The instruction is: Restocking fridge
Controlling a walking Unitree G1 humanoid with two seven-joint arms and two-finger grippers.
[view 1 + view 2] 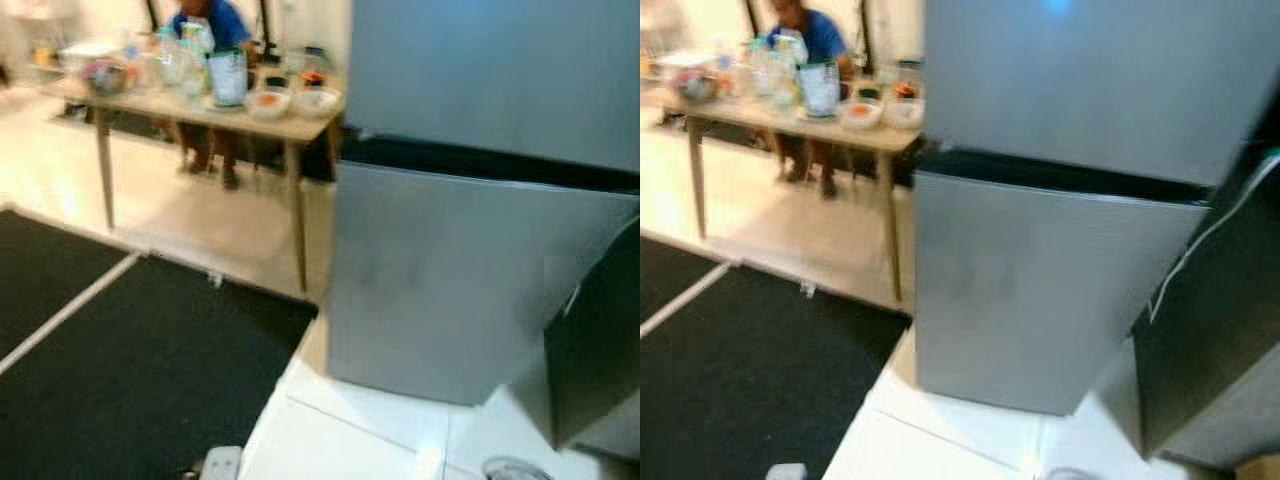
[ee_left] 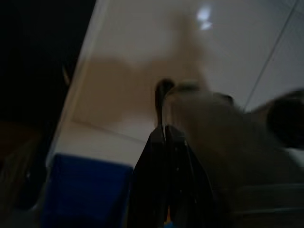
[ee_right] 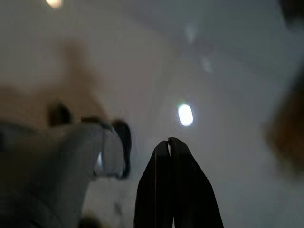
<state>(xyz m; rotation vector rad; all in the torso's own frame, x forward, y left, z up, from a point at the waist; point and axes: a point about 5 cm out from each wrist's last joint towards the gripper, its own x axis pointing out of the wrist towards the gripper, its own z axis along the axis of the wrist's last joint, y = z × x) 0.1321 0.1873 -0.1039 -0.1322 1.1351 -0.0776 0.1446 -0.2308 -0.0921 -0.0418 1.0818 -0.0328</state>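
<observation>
The grey fridge (image 1: 470, 270) stands close ahead, both doors closed. Well beyond its left side, a table (image 1: 200, 108) carries bottles and bowls, likely the stock. Left gripper (image 2: 164, 130) and right gripper (image 3: 169, 142) hang idle over the floor, fingers together, empty.

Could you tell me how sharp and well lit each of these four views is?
Left and right eye views: bright but softly blurred; the tall grey metal fridge and cluttered wooden table lack crisp edges. Left wrist view: dim, unfocused, shut left gripper shadowed. Right wrist view: hazy, lamp glare on the pale glossy floor beyond the shut right gripper.
</observation>
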